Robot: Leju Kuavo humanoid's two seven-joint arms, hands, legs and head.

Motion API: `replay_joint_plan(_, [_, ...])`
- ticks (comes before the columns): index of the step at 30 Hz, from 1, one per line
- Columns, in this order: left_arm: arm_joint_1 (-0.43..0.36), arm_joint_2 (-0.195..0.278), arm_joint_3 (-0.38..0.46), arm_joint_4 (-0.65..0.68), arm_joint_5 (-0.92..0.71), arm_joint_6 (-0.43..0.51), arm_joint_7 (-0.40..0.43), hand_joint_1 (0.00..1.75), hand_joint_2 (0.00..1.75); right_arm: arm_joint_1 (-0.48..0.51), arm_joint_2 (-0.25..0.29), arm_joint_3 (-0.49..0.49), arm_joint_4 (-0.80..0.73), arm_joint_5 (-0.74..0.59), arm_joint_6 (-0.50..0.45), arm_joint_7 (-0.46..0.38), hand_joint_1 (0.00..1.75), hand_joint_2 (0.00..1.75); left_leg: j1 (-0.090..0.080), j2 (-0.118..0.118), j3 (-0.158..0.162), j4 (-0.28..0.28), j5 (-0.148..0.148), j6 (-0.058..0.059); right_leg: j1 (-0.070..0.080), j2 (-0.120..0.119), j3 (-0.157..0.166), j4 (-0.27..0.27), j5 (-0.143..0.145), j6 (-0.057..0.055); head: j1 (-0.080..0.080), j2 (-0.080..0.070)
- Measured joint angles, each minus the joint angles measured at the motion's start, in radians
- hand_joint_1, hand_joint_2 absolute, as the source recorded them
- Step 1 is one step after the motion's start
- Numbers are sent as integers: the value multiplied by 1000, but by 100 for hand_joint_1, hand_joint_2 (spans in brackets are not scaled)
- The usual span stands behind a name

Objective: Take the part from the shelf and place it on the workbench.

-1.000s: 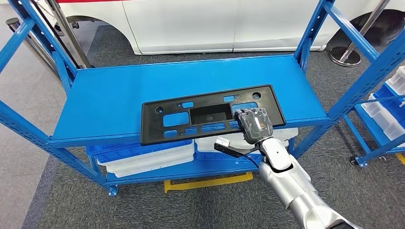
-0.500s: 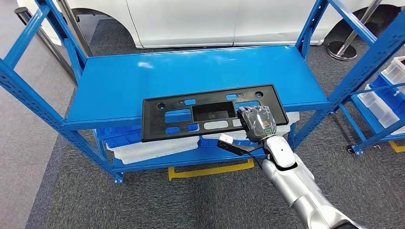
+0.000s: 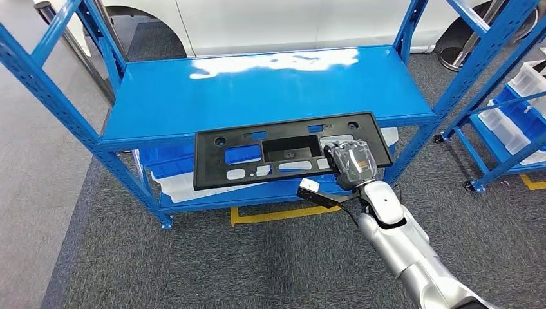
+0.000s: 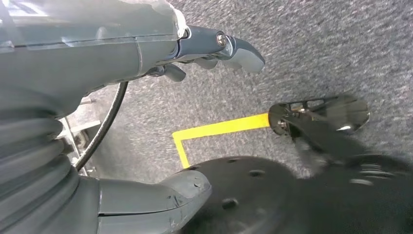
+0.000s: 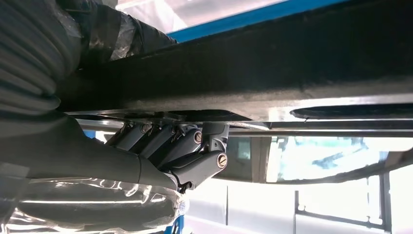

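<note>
From my head camera, looking forward and down, my right hand [image 3: 348,164] grips a long black plastic panel [image 3: 290,154], a flat part with rectangular cut-outs and small round holes. My fingers are closed over its near edge toward its right end, just at 3 o'clock of the deep central recess. My silver right arm [image 3: 402,248] rises from the 5 o'clock corner to meet it. The panel lies roughly level and overhangs the front lip of the blue shelf [image 3: 193,96]; its far long edge sits over that lip and most of it hangs past the front, above the lower tier. On the lower tier, at 7 o'clock of the panel, sit pale plastic bins [image 3: 187,187]. A yellow floor marking [image 3: 283,212] runs on the grey carpet at 6 o'clock of the shelf. A white car body [image 3: 290,22] stands beyond the shelf at 12 o'clock. In my right wrist camera, my dark fingers [image 5: 185,146] curl over the panel's black upper face. In my left wrist camera, my left hand [image 4: 122,97] hangs above the carpet, holding nothing, thumb and fingers well apart.
</note>
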Motion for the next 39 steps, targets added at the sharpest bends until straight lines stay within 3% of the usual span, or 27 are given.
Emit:
replay_joint_plan(2, [-1, 5, 7, 0, 3, -2, 0, 0, 175, -2, -2, 0, -7, -9, 5, -5, 175, 175, -8, -3, 15, -45, -14, 17, -1, 0, -7, -3, 20, 15, 1, 0])
replay_joint_plan(4, [-1, 9, 15, 0, 8, -6, 1, 0, 175, -4, -2, 0, -7, -12, 11, -7, 175, 175, -8, 2, 0, -48, 5, 38, -5, 3, -17, -1, 17, 26, 1, 0])
replay_joint_plan(6, [-1, 14, 22, 1, 12, -12, -2, 0, 175, -5, -2, 1, -7, -14, 17, -7, 175, 175, -6, 8, -20, -53, 26, 59, -8, 5, -43, 62, -55, 32, 1, 0])
replay_joint_plan(8, [-1, 18, 29, 1, 15, -18, -11, 0, 175, -5, -4, 2, -7, -21, 20, -2, 175, 175, -10, 14, -46, -52, 46, 71, -7, 7, -78, 189, -144, 35, 1, 0])
replay_joint_plan(9, [-1, 20, 33, 1, 15, -19, -15, 0, 175, -5, -6, 2, -7, -25, 22, 1, 175, 175, -13, 18, -58, -51, 55, 73, -7, 7, -88, 245, -160, 36, 1, 0])
replay_joint_plan(10, [0, 20, 36, 1, 15, -20, -17, 0, 175, -5, -10, 2, -7, -30, 25, 4, 175, 175, -16, 22, -69, -50, 63, 74, -6, 8, -86, 276, -154, 36, 1, 0])
replay_joint_plan(11, [1, 20, 38, 1, 15, -20, -18, 0, 175, -5, -14, 2, -7, -34, 27, 6, 175, 175, -19, 27, -78, -48, 69, 73, -4, 7, -65, 268, -132, 33, 1, 0])
replay_joint_plan(13, [3, 20, 39, 1, 14, -22, -18, 0, 175, -4, -21, 2, -12, -40, 32, 10, 175, 175, -23, 40, -90, -43, 76, 71, 4, -13, 28, 151, -95, 21, 1, 0])
replay_joint_plan(15, [5, 20, 41, 1, 15, -27, -19, 0, 175, -7, -23, 2, -24, -43, 36, 12, 175, 175, -27, 56, -95, -39, 81, 63, 18, -44, 112, 22, -98, 6, 0, 0])
replay_joint_plan(16, [6, 22, 43, 1, 19, -32, -20, 0, 175, -10, -19, 2, -29, -41, 40, 12, 175, 175, -29, 66, -96, -39, 84, 59, 23, -52, 129, -10, -105, 0, 0, 0])
replay_joint_plan(18, [4, 31, 56, 1, 36, -48, -23, 0, 175, -30, 6, 5, -24, -24, 48, 20, 175, 175, -30, 89, -98, -40, 88, 47, 23, -32, 126, -25, -98, -11, 1, 0])
replay_joint_plan(20, [1, 45, 70, 1, 53, -65, -21, 0, 175, -60, 50, 15, -3, -3, 53, 33, 175, 175, -27, 75, -109, -13, 63, 34, 17, -8, 119, -37, -82, -26, 0, 0])
replay_joint_plan(23, [0, 61, 87, 1, 63, -75, -9, 0, 175, -99, 113, 40, 31, 4, 55, 39, 175, 175, -20, 18, -177, 156, -38, 18, 13, 23, 105, -40, -66, -38, -1, 0])
replay_joint_plan(24, [0, 65, 91, 1, 63, -76, -4, 0, 175, -109, 129, 48, 42, 3, 56, 39, 175, 175, -19, 13, -199, 212, -59, 15, 14, 32, 100, -38, -64, -38, -1, 0])
replay_joint_plan(25, [0, 68, 94, 1, 61, -78, 2, 0, 175, -117, 142, 57, 53, 1, 57, 39, 175, 175, -19, 11, -207, 239, -61, 12, 15, 41, 96, -35, -62, -38, -1, 0])
replay_joint_plan(26, [0, 71, 96, 1, 58, -80, 6, 0, 175, -124, 153, 65, 63, -2, 59, 39, 175, 175, -18, 10, -197, 227, -42, 12, 15, 51, 93, -31, -62, -37, -1, 0])
replay_joint_plan(27, [0, 74, 97, 1, 54, -81, 11, 0, 175, -131, 163, 74, 72, -6, 61, 40, 175, 175, -17, 6, -170, 176, -8, 12, 15, 60, 91, -26, -63, -36, -1, 0])
replay_joint_plan(29, [2, 76, 99, 1, 51, -82, 15, 0, 175, -144, 176, 84, 79, -14, 65, 40, 175, 175, -12, -30, -100, 44, 45, 16, 14, 77, 84, -16, -65, -30, -1, 0])
replay_joint_plan(31, [5, 77, 104, 1, 48, -84, 14, 0, 175, -157, 185, 92, 82, -20, 69, 42, 175, 175, -9, -61, -64, -24, 56, 19, 12, 95, 72, -10, -62, -18, 0, 0])
replay_joint_plan(33, [4, 77, 109, 1, 41, -84, 9, 0, 175, -162, 189, 99, 83, -24, 74, 45, 175, 175, -9, -50, -60, -36, 55, 22, 12, 115, 64, -11, -54, -5, -1, 0])
replay_joint_plan(34, [3, 77, 110, 1, 38, -84, 5, 0, 175, -163, 188, 100, 82, -25, 75, 47, 175, 175, -7, -37, -59, -41, 57, 27, 14, 110, 60, -6, -58, 0, 0, 0])
replay_joint_plan(36, [4, 77, 112, 1, 30, -84, -8, 0, 175, -164, 181, 102, 77, -28, 79, 52, 175, 175, -2, -11, -57, -53, 61, 42, 19, 72, 31, 49, -94, 9, 4, 0])
replay_joint_plan(37, [5, 77, 112, 1, 27, -84, -13, 0, 175, -164, 176, 102, 73, -30, 80, 54, 175, 175, -3, 3, -57, -54, 62, 48, 18, 45, 3, 106, -125, 12, 6, 0])
replay_joint_plan(39, [9, 77, 113, 1, 21, -84, -20, 0, 175, -163, 166, 102, 67, -35, 82, 57, 175, 175, -5, 27, -60, -53, 62, 52, 14, 22, -59, 233, -175, 18, 8, 0])
